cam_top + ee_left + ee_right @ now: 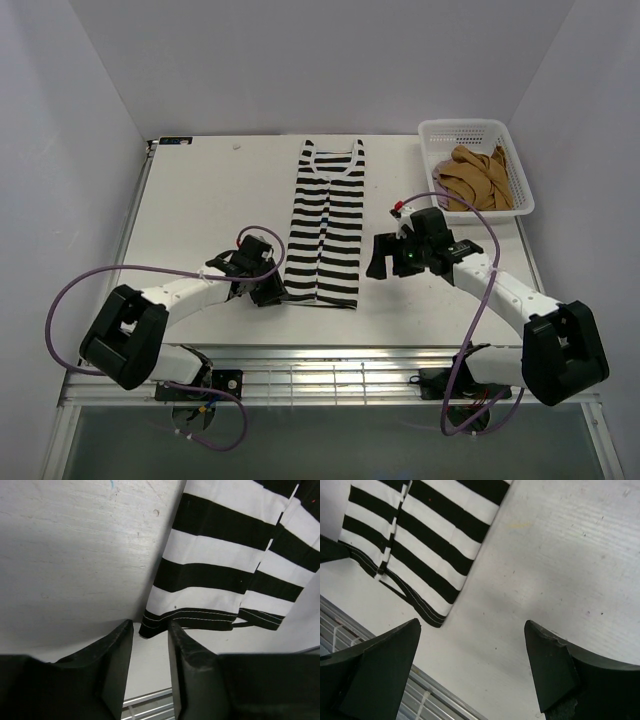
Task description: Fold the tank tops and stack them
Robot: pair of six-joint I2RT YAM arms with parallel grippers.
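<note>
Two corners to catch: ease half-open left jaws onto the lower-left hem of the striped top [322, 230], bring wide-open right jaws to the other corner, lift evenly.

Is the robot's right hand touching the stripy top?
Apart. In the top view, bare table shows between the open right gripper and the striped top.

In the top view, left of centre, the left gripper [270, 290] covers the lower left hem corner of the striped tank top [325, 235], and its own fingertips are hidden. At upper right, the tan tank top [478, 178] lies bunched in the basket [462, 125], concealing anything beneath. Both wrist views crop the striped tank top at their upper edges.
</note>
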